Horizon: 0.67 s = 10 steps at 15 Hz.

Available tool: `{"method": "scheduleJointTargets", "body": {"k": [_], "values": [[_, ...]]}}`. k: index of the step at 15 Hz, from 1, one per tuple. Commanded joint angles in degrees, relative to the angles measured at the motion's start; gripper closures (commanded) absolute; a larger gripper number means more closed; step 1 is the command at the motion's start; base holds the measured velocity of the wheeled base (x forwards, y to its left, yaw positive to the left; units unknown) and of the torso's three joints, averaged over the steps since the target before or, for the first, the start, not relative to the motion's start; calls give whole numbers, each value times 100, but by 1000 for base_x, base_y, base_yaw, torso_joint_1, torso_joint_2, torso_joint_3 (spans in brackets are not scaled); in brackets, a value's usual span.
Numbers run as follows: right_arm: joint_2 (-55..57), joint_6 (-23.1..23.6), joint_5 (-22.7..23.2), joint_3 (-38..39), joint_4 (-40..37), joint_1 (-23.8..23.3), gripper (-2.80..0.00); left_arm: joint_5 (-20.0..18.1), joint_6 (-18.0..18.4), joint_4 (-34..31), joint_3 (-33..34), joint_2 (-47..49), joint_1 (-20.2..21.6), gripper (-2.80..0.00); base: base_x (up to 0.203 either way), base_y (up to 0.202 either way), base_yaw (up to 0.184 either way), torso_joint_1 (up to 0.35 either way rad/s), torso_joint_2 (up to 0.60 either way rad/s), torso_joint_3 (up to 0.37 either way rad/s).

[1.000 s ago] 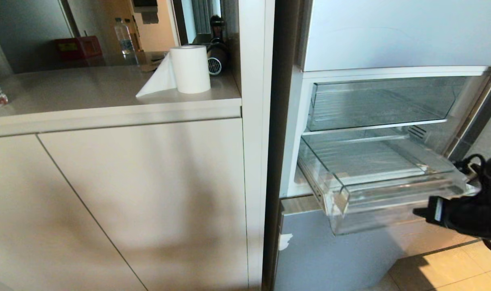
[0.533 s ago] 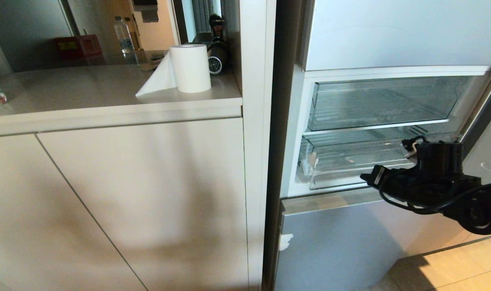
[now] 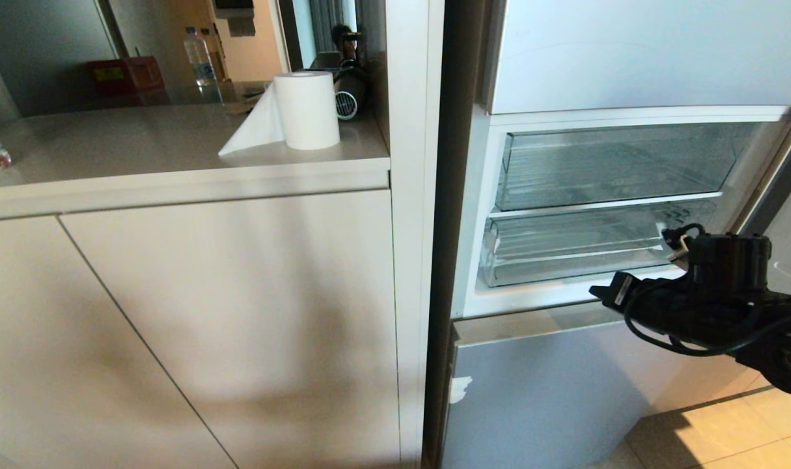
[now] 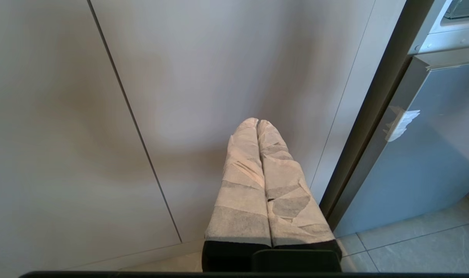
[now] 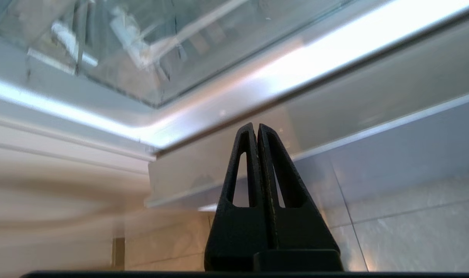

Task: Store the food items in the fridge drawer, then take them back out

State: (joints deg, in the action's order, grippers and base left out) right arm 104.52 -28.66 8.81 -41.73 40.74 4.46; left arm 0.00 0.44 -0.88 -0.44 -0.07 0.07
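Left gripper (image 4: 257, 123) parked low, facing the beige cabinet door (image 4: 219, 77); its tape-wrapped fingers (image 4: 242, 185) are pressed together, holding nothing. On the counter (image 3: 141, 143) sits a white paper roll (image 3: 307, 111), a loose sheet trailing off its left side. Right of the cabinet, the fridge (image 3: 629, 52) stands open. Upper clear tray (image 3: 616, 166) sits above the drawer (image 3: 564, 251). Drawer is clear plastic, ribbed floor, tall front wall, pushed into the fridge; nothing shows inside. No fruit in any view. Right gripper (image 5: 257, 127) is just in front of the drawer's right end, near the ledge under it, black fingers (image 5: 273, 173) closed flat against each other, empty. Pale blue lower panel (image 3: 545, 397) below.
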Motion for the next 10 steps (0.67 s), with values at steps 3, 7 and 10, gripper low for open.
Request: {"method": "scheduleJointTargets", "body": {"k": [3, 7, 10], "values": [[835, 4, 0, -662, 166, 10, 0, 0, 0, 0, 0, -1, 1, 0, 0, 0, 0, 0, 0, 0], [1608, -21, -94, -1564, 326, 3, 0, 0, 0, 0, 0, -1, 1, 0, 0, 0, 0, 0, 0, 0], [1808, -34, -93, -1835, 357, 2, 0, -9, 0, 0, 0, -1, 1, 0, 0, 0, 0, 0, 0, 0]]}}
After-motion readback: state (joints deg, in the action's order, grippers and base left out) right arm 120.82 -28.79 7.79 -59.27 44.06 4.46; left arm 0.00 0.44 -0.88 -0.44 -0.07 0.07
